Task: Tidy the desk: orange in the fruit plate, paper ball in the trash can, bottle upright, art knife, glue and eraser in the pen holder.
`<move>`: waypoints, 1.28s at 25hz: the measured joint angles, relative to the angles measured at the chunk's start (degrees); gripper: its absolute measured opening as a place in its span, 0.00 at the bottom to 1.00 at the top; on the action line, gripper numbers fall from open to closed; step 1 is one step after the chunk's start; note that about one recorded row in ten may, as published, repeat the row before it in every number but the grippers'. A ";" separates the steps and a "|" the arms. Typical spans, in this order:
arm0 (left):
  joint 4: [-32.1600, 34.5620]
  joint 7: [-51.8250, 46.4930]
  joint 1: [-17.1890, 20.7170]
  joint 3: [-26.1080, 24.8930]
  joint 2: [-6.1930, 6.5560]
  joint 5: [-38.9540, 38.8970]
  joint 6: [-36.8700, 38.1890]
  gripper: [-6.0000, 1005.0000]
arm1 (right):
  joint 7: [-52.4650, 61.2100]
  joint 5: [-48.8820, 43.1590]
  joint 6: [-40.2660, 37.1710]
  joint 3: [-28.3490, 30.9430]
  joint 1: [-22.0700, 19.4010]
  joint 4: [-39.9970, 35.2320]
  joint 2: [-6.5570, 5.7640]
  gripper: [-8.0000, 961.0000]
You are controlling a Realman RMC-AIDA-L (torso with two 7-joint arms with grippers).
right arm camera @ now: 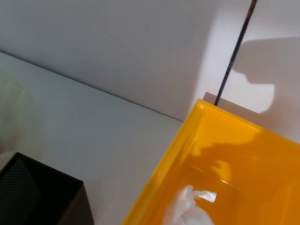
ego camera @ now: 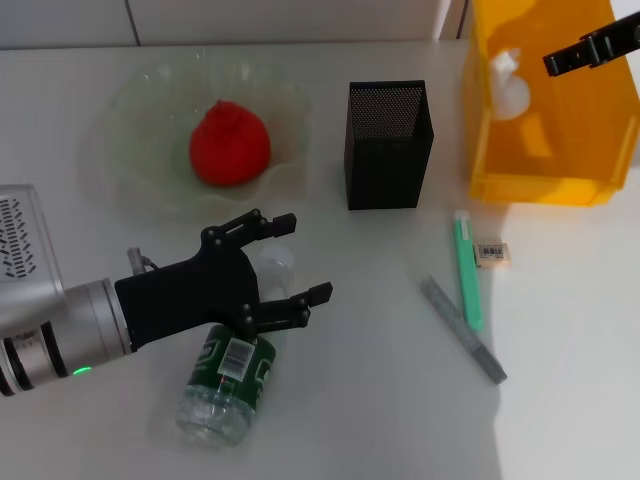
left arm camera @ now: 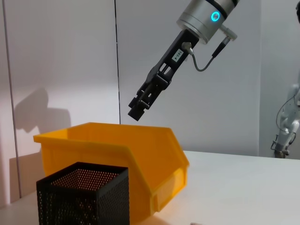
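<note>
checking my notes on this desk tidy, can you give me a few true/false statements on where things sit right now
1. The orange lies in the fruit plate. True.
2. The bottle stands upright. False: it lies on its side on the table, under the left gripper.
3. The paper ball is in the yellow trash can. True.
4. The eraser is inside the pen holder. False: it lies on the table beside the green glue.
5. The right gripper hangs over the pen holder. False: it is above the trash can.

Left tool (ego camera: 290, 262) hides the bottle's (ego camera: 225, 385) neck.
</note>
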 joint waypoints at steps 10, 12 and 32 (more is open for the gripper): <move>2.87 -1.31 2.93 -3.16 0.02 -0.51 6.15 0.86 | -20.74 37.66 1.53 0.16 -21.25 -13.24 0.34 0.88; 5.41 -5.57 3.73 -3.76 0.21 -0.32 7.59 0.86 | -39.67 56.78 0.43 0.01 -31.60 -7.60 0.31 0.88; 61.89 -101.85 8.06 17.92 -0.19 42.97 -21.17 0.86 | -81.89 55.54 -19.17 20.85 -32.08 28.30 -0.11 0.87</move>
